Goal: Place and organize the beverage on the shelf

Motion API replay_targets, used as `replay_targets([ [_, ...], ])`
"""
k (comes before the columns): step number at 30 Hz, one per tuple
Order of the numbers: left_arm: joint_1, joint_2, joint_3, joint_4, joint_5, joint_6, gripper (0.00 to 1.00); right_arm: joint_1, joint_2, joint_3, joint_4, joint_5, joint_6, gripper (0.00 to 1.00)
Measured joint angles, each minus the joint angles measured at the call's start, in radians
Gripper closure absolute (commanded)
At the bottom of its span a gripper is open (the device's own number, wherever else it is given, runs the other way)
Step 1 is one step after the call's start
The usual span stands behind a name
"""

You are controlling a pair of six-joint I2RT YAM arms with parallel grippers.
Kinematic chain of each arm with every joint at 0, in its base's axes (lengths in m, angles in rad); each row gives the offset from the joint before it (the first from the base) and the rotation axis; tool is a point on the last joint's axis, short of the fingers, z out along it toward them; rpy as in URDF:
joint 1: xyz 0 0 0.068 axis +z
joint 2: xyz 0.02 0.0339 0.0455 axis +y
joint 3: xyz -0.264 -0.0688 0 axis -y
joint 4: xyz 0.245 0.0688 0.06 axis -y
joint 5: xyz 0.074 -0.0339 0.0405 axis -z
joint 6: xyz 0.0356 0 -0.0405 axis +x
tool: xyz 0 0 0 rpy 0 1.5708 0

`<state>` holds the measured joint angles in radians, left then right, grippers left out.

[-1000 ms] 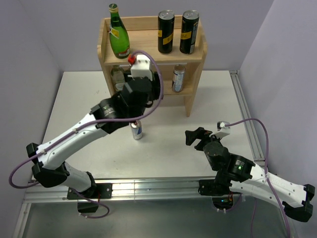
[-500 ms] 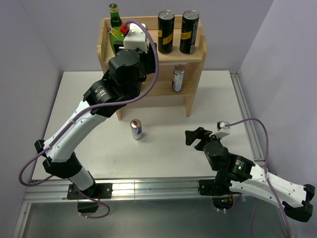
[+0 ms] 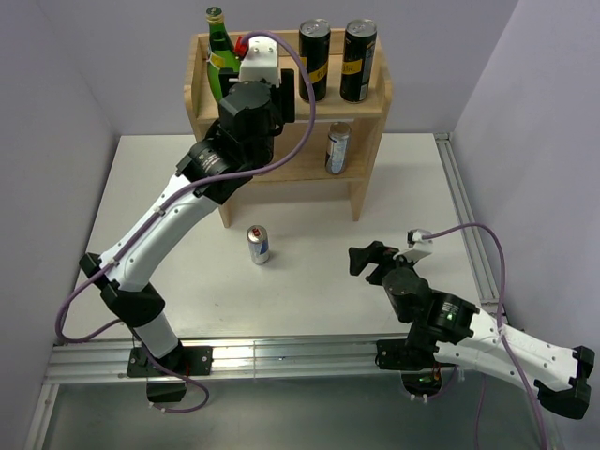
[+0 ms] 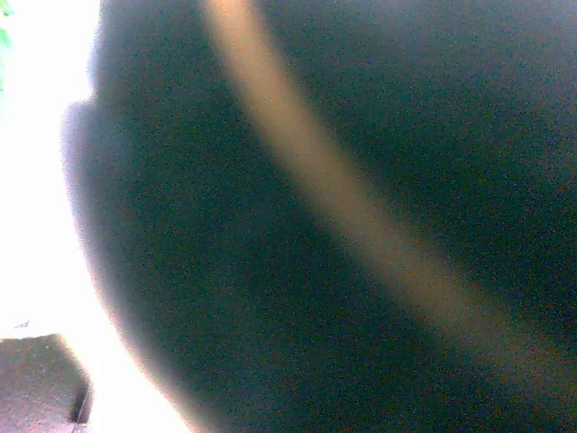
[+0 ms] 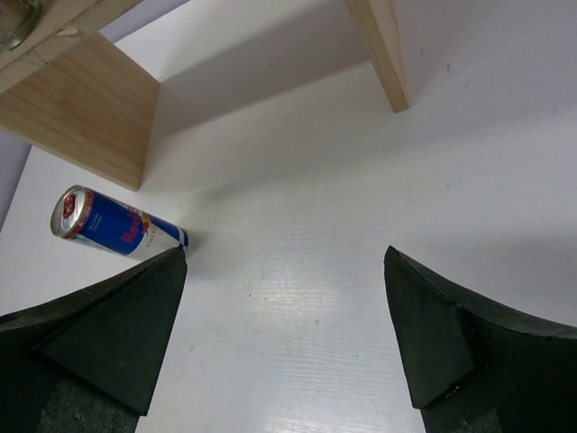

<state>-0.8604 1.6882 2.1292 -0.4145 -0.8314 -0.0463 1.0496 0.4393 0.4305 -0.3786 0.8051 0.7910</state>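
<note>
The wooden shelf (image 3: 370,103) stands at the back of the table. On its top board are a green bottle (image 3: 217,42) at the left and two black cans (image 3: 314,59) (image 3: 358,59) at the right. One blue-and-silver can (image 3: 337,148) stands on the lower tier. Another (image 3: 258,244) stands on the table in front and also shows in the right wrist view (image 5: 117,225). My left wrist (image 3: 251,98) is over the top board right beside the green bottle and hides its gripper. The left wrist view is filled by a blurred dark green surface (image 4: 315,234). My right gripper (image 3: 370,261) (image 5: 284,334) is open and empty above the table.
The base of a clear glass bottle (image 5: 18,18) shows on the shelf's lower tier. The shelf's legs (image 5: 379,54) stand ahead of my right gripper. Purple walls close the back and sides. A metal rail (image 3: 469,234) runs along the table's right edge.
My left arm has risen a little from in front of the shelf's lower tier to the shelf's top board beside the green bottle. The can stays standing. The right arm has barely moved.
</note>
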Motion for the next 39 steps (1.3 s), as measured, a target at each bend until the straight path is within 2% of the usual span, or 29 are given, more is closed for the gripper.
replay_targets([
  [26, 0.125, 0.094, 0.023, 0.171, 0.048, -0.003, 1.00, 0.000, 0.056, -0.016, 0.068, 0.000, -0.024, 0.03],
  [30, 0.145, 0.094, 0.018, 0.185, 0.047, -0.003, 0.94, 0.000, 0.060, -0.021, 0.074, 0.000, -0.024, 0.03],
  [33, 0.153, 0.094, 0.011, 0.193, 0.047, -0.008, 0.81, 0.000, 0.062, -0.024, 0.075, -0.001, -0.024, 0.03],
  [34, 0.154, 0.092, 0.005, 0.202, 0.047, -0.008, 0.66, 0.000, 0.062, -0.025, 0.075, -0.001, -0.024, 0.03],
  [36, 0.154, 0.085, -0.016, 0.227, 0.047, -0.007, 0.52, 0.000, 0.062, -0.025, 0.075, 0.000, -0.024, 0.03],
  [37, 0.154, 0.080, -0.026, 0.237, 0.048, -0.008, 0.38, 0.000, 0.061, -0.025, 0.075, -0.001, -0.024, 0.03],
  [39, 0.154, 0.070, -0.043, 0.251, 0.053, -0.008, 0.23, 0.000, 0.061, -0.025, 0.075, 0.000, -0.024, 0.03],
])
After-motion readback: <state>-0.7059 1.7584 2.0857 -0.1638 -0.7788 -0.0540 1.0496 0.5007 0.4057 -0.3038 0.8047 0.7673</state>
